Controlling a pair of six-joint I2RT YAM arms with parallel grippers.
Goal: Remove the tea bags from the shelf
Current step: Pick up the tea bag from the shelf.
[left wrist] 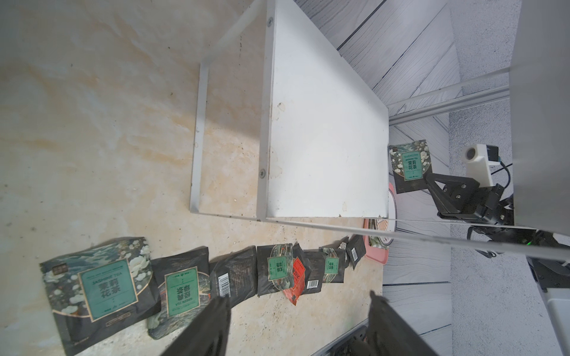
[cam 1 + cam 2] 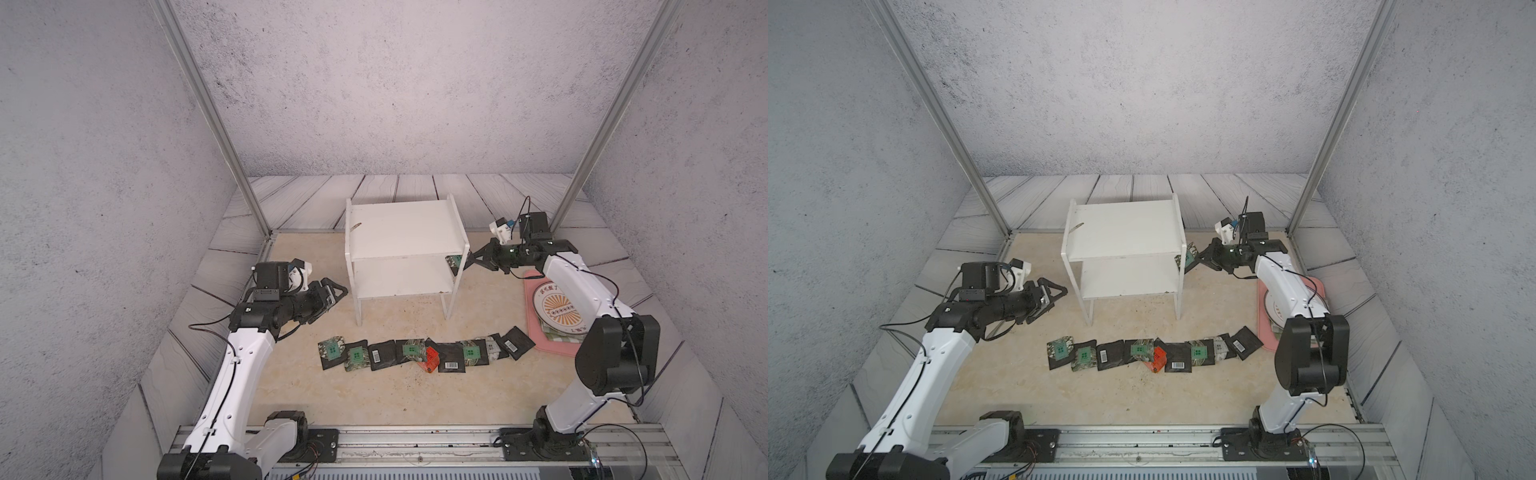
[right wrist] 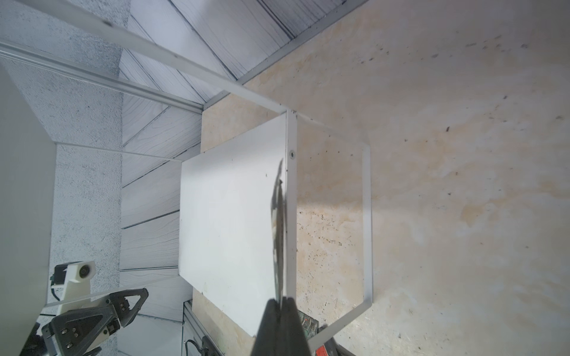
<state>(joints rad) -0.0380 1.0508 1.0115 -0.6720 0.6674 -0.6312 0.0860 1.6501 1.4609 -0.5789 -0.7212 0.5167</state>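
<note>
1. Right gripper [image 2: 467, 262] – pinched shut on one tea bag [image 2: 454, 262], fingertips meeting on its nearer edge; from the right wrist, only the thin edge of that sachet [image 3: 279, 231] in sight.
2. Held tea bag: black with a green label [image 1: 408, 165], tipped up on edge, just at the right side panel of the shelf [image 2: 403, 228], level with the gap between the two boards. Contact with the lower board: cannot tell.
3. Left gripper [image 2: 337, 300] – jaws spread wide, nothing between them, hovering near the shelf's left side, apart from it.
4. On the table [image 2: 374, 399], in front of the shelf: a row of other tea bags [image 2: 388, 353], overlapping edge to edge, some label up, some barcode up, with a red-orange one [image 2: 431, 358] near the middle.
5. Right end of that row just beside a pink tray [image 2: 555, 347] carrying a round plate [image 2: 557, 309], both partly hidden by the right arm.
</note>
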